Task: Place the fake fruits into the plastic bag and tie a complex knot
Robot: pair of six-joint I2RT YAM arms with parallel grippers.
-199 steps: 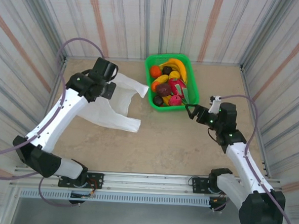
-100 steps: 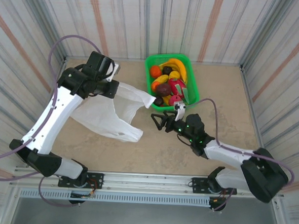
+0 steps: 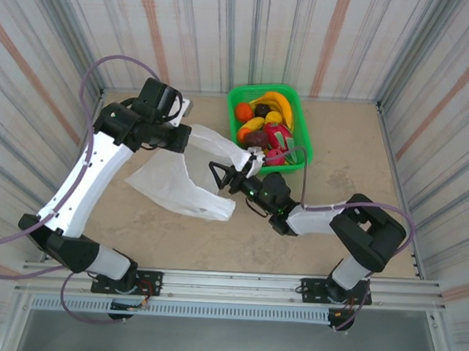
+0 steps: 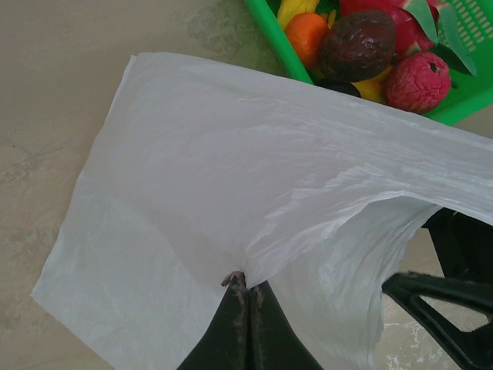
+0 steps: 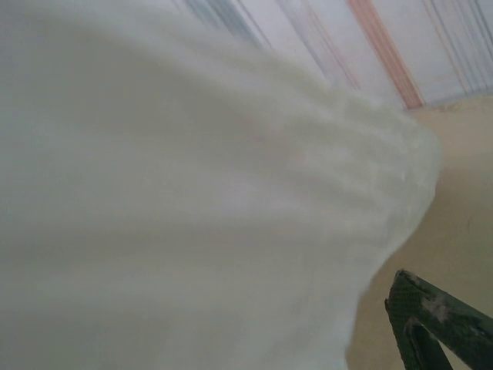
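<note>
The left gripper [image 4: 248,301] is clamped on the plastic bag [image 4: 231,169]. The right gripper [image 3: 217,176], fingers spread wide, gripping nothing, sits at the bag's right edge, near the basket [image 4: 271,37] of fruits [image 4: 357,45].

Crinkled translucent white plastic bag [image 3: 174,184], untied, fake fruits [image 3: 261,129] piled in green basket [image 3: 231,116]

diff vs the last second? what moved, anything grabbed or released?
The right gripper swung left from the right side, past the green basket, to the edge of the plastic bag; it is open and has taken nothing. The left gripper shifted slightly toward the basket, pulling the bag's edge along. Unchanged: left gripper shut on the bag, fake fruits in the basket.
</note>
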